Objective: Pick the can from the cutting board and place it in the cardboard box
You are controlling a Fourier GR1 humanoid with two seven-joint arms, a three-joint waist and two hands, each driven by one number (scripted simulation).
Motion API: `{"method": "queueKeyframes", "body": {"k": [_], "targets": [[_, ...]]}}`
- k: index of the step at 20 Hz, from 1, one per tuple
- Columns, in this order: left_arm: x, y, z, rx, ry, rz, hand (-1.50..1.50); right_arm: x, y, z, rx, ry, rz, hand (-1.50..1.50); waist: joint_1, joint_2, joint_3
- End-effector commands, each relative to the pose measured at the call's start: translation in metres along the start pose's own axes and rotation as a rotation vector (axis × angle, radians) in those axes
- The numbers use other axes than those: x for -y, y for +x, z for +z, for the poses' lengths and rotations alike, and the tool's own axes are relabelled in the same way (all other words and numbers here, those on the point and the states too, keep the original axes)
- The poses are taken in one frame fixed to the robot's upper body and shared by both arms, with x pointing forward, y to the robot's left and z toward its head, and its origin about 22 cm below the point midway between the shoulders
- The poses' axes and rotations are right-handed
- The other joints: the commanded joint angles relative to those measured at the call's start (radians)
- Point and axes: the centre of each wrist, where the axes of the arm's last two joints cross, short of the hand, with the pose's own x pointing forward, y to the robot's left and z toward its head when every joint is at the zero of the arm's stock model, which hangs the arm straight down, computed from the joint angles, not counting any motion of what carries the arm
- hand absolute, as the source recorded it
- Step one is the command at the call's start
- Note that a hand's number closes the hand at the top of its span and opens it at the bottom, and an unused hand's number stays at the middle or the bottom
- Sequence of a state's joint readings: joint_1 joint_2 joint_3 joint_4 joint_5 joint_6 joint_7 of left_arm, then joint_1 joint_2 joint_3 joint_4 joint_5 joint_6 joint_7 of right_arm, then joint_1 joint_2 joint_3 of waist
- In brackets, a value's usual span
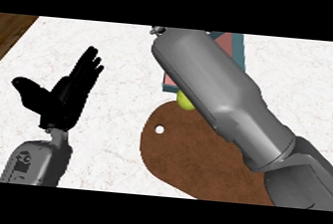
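Observation:
A brown cutting board [195, 159] with a small hole near its left edge lies at the lower middle. Beyond it is a box [170, 83] with a pinkish inside and a teal rim [238, 44], mostly covered by my right forearm [215, 93]. That forearm runs from the lower right up to the view's top edge, and its hand is out of the picture. A small yellow-green thing [185, 103] peeks out from under the forearm where the board meets the box; I cannot tell whether it is the can. My left hand [67, 95] rests open at the left, fingers up.
The white marbled counter [123, 55] spreads around the board and box. A strip of dark wood [3, 32] shows past the counter's edge at the upper left.

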State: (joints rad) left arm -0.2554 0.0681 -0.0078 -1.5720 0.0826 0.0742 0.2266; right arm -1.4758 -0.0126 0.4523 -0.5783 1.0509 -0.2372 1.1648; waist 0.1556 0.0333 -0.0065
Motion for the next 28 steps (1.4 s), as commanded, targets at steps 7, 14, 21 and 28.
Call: {"method": "queueKeyframes", "body": {"k": [7,14,21,28], "targets": [[-0.009,-0.001,0.011,-0.002,0.028,0.001,0.00,-0.048,-0.026,-0.014,-0.192,0.084,0.128,1.50,-0.027,-0.005,0.003],[-0.009,0.002,0.002,0.000,0.046,0.011,0.00,-0.091,-0.065,-0.018,-0.295,0.464,0.216,-1.50,-0.047,0.000,0.005],[-0.012,0.003,0.008,-0.004,0.051,0.005,0.00,-0.094,-0.063,-0.010,-0.189,0.170,-0.017,-1.50,-0.046,-0.004,0.006],[-0.032,0.005,0.017,-0.002,0.063,0.005,0.00,-0.073,-0.047,-0.012,-0.133,-0.053,-0.333,-1.50,-0.056,-0.009,0.006]]}}
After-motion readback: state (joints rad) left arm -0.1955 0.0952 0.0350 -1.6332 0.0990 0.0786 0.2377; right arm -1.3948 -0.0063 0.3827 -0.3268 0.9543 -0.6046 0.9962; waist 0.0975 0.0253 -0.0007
